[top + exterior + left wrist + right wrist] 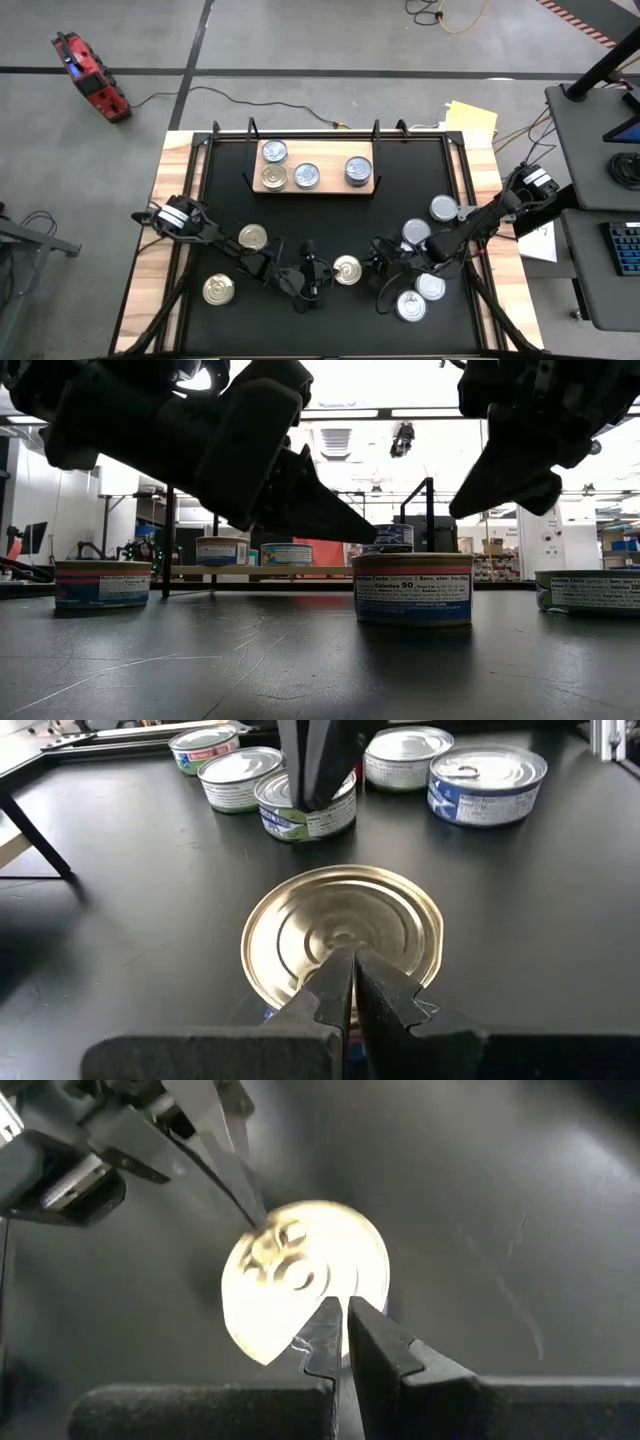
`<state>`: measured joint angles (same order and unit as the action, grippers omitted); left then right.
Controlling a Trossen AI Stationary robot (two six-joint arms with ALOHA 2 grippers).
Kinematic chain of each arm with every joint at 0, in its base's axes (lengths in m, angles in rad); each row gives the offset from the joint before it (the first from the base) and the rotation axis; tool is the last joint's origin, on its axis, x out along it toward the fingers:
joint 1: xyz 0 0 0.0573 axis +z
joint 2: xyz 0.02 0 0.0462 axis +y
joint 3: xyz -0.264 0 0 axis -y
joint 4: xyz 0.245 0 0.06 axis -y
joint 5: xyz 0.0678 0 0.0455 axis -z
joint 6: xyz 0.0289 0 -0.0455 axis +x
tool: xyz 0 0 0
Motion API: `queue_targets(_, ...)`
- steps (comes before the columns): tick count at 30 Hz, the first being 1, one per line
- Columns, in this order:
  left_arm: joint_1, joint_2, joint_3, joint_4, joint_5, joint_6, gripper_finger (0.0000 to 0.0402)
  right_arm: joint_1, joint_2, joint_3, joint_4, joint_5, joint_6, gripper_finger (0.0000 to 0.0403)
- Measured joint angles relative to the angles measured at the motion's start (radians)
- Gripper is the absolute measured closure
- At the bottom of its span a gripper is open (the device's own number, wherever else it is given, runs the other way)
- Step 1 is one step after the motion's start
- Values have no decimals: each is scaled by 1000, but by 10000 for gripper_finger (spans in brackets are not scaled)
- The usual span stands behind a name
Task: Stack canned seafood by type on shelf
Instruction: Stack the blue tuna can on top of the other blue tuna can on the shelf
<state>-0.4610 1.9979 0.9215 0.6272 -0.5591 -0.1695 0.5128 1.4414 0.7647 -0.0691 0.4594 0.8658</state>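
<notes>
**Both grippers closed over one gold-topped tin at the bench's near middle**

Overhead, the black bench [330,215] sits framed by pale wooden edges on a grey floor, with a red device [90,72] and trailing cables beyond its far side. The shelf [316,168] lies at the far middle of the bench, carrying four tins — three silver-topped, one gold-topped [271,178].

Loose tins are split in two groups: gold-topped ones near the left arm [253,237] [219,290], silver-topped ones [416,232] [444,208] [411,305] clustered under the right arm. Between the groups stands a single gold-topped tin [347,269].

The left gripper [350,965] has its fingers pressed together, holding nothing, tips hovering over that tin's lid [342,935]. The right gripper [340,1320] is likewise closed and empty, at the same tin's rim [300,1275] from the opposite side.

Only the low view shows the room — bright ceiling lights, racks, a black post — and the blue-and-red label of the nearest tin [413,590]. The left wrist view shows the silver group's labels.

Bare bench lies between the shelf and the grippers.
</notes>
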Motion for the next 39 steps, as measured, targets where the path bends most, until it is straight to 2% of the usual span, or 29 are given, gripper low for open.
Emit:
queue_targets(6,0,0,0,-22,0,3,401,-17,0,0,-67,-65,38,390)
queue_targets(16,0,0,0,-25,0,3,401,-57,0,-1,-62,-153,24,389)
queue_targets(19,0,5,0,-25,0,3,401,-67,0,-1,-48,-154,10,377)
queue_targets(23,0,24,1,-16,-2,3,401,-69,0,-1,-46,-153,1,332)
queue_targets(32,0,39,3,-8,-10,3,401,-69,0,-3,-39,-154,9,194)
queue_targets(39,-1,39,3,-15,-10,3,401,-69,0,-4,-20,-154,29,125)
